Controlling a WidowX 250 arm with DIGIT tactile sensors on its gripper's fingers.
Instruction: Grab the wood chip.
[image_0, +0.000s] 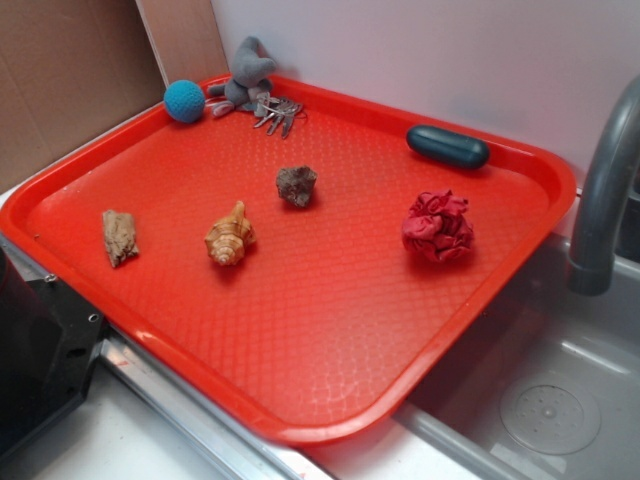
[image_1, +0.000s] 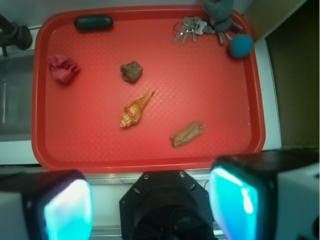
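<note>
On the red tray: wood chip (image_1: 188, 134) lies flat near the tray's (image_1: 145, 162) front rim, alone on the bare plastic.
Gripper: high above the bench and wide open, both fingers (image_1: 67, 207) glowing at the bottom corners of the wrist view, nothing between them; midpoint (image_1: 150, 207) hangs over the bench edge, short of the tray.
Bearing to target: from the gripper's centre the chip sits at about 1 o'clock in the wrist view, closer to the right-hand finger than the left.
Long axis: the chip runs from roughly 8 o'clock up to 2 o'clock, so it is slanted across the line joining the two fingers, not square to it.
Neighbours: seashell (image_1: 136, 110) lies at about 10 o'clock from the chip, clearly apart; rock (image_1: 131, 71) is farther up the tray beyond the shell; crumpled red cloth (image_1: 62, 68) is by the tray's left side in the wrist view; dark capsule-shaped object (image_1: 93, 22), keys (image_1: 189, 29), grey plush toy (image_1: 220, 12) and blue ball (image_1: 241, 45) all sit at the far end.
Exterior check: chip (image_0: 120, 237) at the tray's left side, shell just to its right, gripper not seen.
Call: reach forward and slightly right, twist the wrist so the fingers straddle the chip's narrow width, then drop; room around it looks ample.
</note>
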